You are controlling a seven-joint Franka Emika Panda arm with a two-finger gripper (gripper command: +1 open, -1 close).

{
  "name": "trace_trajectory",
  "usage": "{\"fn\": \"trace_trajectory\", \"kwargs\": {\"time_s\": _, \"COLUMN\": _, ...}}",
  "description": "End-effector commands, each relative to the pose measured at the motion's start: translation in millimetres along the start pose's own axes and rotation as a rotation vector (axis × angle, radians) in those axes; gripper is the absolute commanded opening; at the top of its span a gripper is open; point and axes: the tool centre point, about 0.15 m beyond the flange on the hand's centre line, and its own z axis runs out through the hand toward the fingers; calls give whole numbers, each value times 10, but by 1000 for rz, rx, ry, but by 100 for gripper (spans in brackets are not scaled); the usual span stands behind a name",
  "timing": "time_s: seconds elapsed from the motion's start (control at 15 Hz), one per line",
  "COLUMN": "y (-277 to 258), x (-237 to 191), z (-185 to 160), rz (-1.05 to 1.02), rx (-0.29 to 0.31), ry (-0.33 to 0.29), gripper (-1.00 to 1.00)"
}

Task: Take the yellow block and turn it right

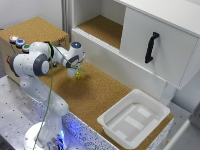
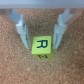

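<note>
The yellow block (image 2: pixel 42 45) is a small cube with a black letter R on its upper face. It is held above the cork surface (image 2: pixel 70 65). In the wrist view it sits between my two grey fingers (image 2: pixel 21 31). My gripper (image 2: pixel 41 44) is closed on it. In the exterior view the gripper (image 1: pixel 77 73) points down at the cork mat near the white cabinet's base, and the block (image 1: pixel 79 75) shows as a small yellow spot at its tips.
A white plastic tray (image 1: pixel 134 117) sits on the cork mat at the exterior view's right. A white cabinet has an open shelf (image 1: pixel 102 27) and a door with a black handle (image 1: pixel 151 47). A cork box with coloured buttons (image 1: pixel 17 40) stands at the left. A thin green cable (image 1: pixel 50 85) hangs along the arm.
</note>
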Motion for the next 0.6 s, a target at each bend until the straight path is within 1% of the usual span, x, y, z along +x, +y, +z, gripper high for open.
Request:
{"fn": "trace_trajectory", "kwargs": {"time_s": 0.0, "y": -43, "x": -13, "z": -209, "rz": -17, "rx": 55, "ry": -67, "gripper": 100}}
{"fn": "trace_trajectory", "kwargs": {"time_s": 0.13, "y": -48, "x": -23, "z": -356, "rz": -62, "rx": -5, "ry": -66, "gripper": 100}}
{"fn": "trace_trajectory", "kwargs": {"time_s": 0.4, "y": 74, "x": -120, "z": -635, "rz": -127, "rx": -189, "ry": -66, "gripper": 100}}
{"fn": "trace_trajectory", "kwargs": {"time_s": 0.47, "y": 95, "x": -171, "z": -728, "rz": -163, "rx": -241, "ry": -39, "gripper": 100}}
{"fn": "trace_trajectory", "kwargs": {"time_s": 0.53, "y": 131, "x": -223, "z": -803, "rz": -187, "rx": -274, "ry": -16, "gripper": 100}}
